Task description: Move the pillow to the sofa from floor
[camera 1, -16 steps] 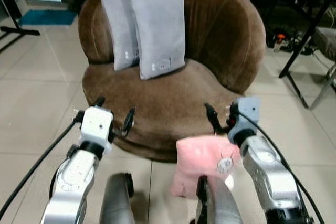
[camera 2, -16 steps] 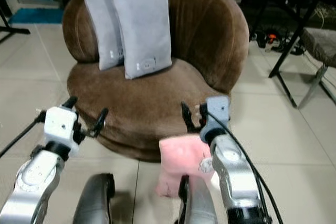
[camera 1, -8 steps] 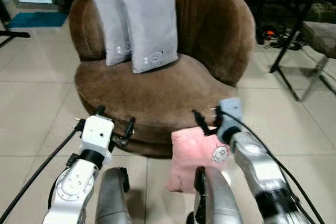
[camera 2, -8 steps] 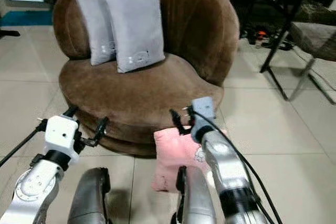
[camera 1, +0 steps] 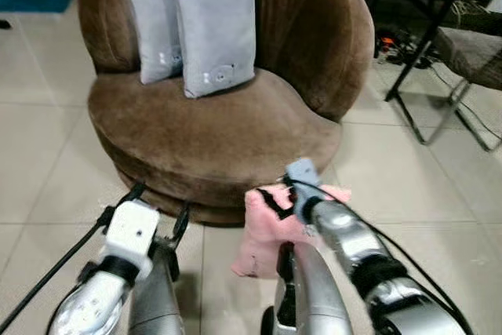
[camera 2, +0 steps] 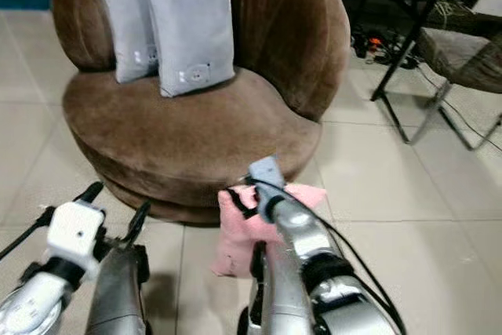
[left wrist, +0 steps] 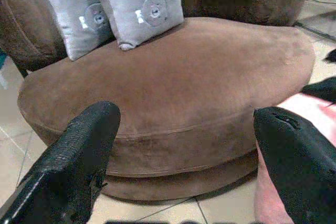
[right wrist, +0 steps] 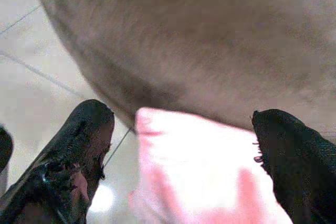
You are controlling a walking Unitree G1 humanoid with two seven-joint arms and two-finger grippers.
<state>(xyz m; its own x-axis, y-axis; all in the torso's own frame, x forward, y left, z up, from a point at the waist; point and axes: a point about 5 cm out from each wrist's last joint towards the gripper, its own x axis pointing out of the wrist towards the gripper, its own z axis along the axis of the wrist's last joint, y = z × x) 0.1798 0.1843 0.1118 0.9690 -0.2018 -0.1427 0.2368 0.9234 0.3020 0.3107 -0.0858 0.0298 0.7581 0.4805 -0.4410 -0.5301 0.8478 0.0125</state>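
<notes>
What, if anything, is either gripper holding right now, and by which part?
Nothing is held. The right gripper is open, its fingers straddling the top edge of the pink pillow without closing on it. The left gripper is open, facing the brown sofa.

From the head I get two eye views looking forward and steeply down, both taking in the brown sofa (camera 1: 212, 127), the grey cushions (camera 2: 184, 25) on it and the tiled floor (camera 1: 39, 162). My left wrist camera sits low, looking level along its fingers (left wrist: 79, 153) at the sofa's seat from near. My right wrist camera is very close, looking past its fingers (right wrist: 79, 145) at the pink pillow (right wrist: 199, 171) against the sofa's base.
</notes>
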